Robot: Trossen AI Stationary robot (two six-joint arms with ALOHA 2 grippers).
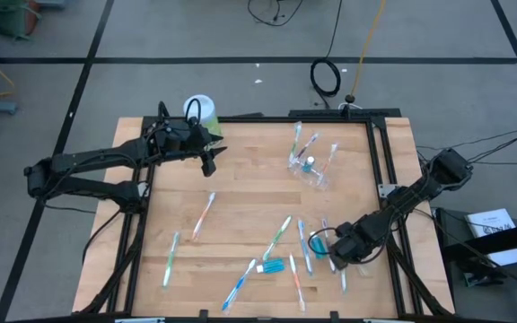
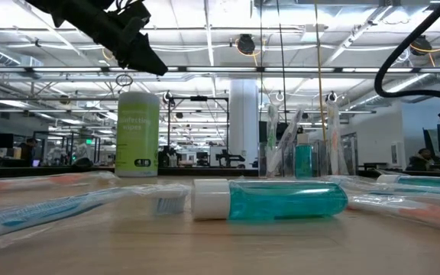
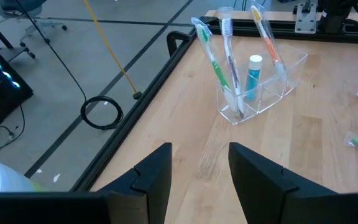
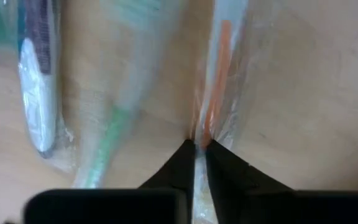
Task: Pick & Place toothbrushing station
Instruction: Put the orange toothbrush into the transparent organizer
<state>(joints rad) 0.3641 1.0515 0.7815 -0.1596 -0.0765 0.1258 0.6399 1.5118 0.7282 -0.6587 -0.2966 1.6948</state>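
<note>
**A:** Top-down view first: the right end effector (image 1: 335,254) was low over the pile of loose toothbrushes at the right side of the tabletop (image 1: 240,193). The clear cup (image 1: 311,167) sat well apart from it, toward the far side, already holding a few brushes and a tube. The left end effector (image 1: 208,160) hung near the green canister (image 1: 201,111), waiting.

**B:** Low view didn't help much imo. Just a blue toothpaste tube (image 2: 270,199) lying on its side up front, and the left arm up high.

**A:** Left wrist view showed its 2 fingers (image 3: 155,177) spread with nothing between them, looking at the cup (image 3: 263,87).

**B:** Right wrist was the good one. Fingers (image 4: 180,167) were pressed together, pinching the wrapped orange toothbrush (image 4: 217,93) at the very tips. A green toothbrush (image 4: 107,140) lay just beside it, not caught.

**A:** Thin grip on crinkly wrap though. I'd have lifted straight up and slow so it didn't swing or slip, then carried it high enough to clear the cup rim and dropped it in handle first.
</note>
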